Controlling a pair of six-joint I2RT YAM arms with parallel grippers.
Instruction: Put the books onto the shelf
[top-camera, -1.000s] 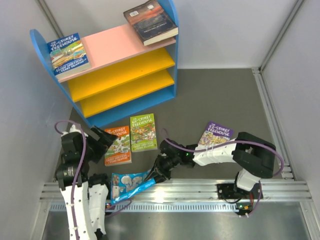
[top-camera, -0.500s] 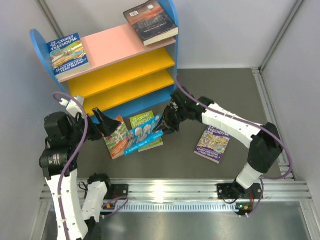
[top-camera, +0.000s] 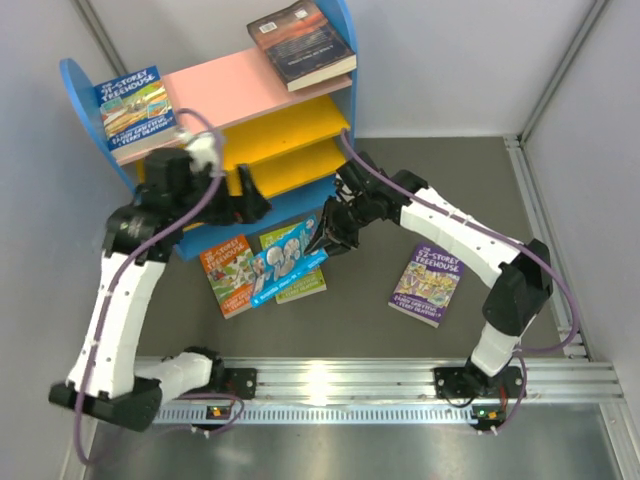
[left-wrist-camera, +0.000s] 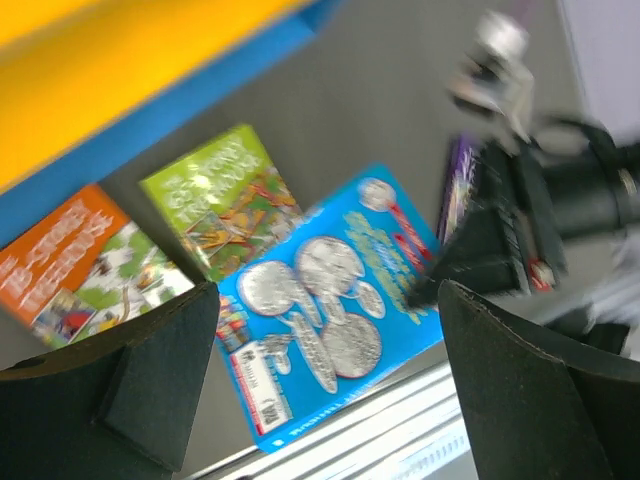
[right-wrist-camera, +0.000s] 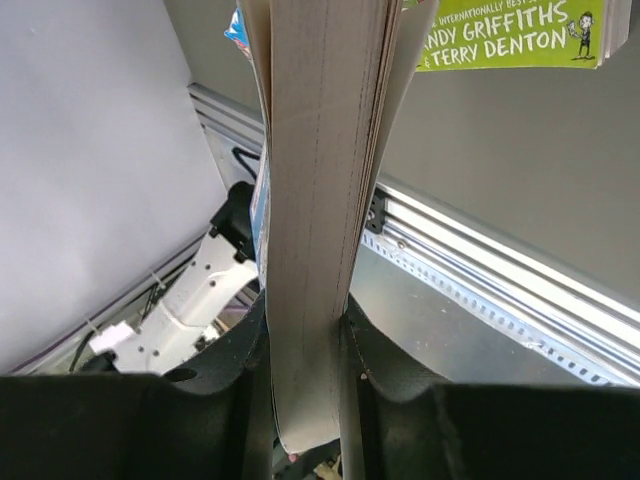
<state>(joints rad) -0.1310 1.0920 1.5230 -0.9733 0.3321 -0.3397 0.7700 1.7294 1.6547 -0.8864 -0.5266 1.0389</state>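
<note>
The right gripper (top-camera: 322, 238) pinches one edge of the blue book (top-camera: 283, 266), holding it tilted over the green book (top-camera: 304, 289) and beside the orange book (top-camera: 228, 277), just in front of the shelf (top-camera: 220, 90) at the desk's (top-camera: 440, 180) far-left corner. The left gripper (top-camera: 254, 206) is spread wide at the shelf's lower yellow boards. Open desk surface runs from the shelf's right panel to the right edge, broken only by the purple book (top-camera: 428, 284) lying flat.
</note>
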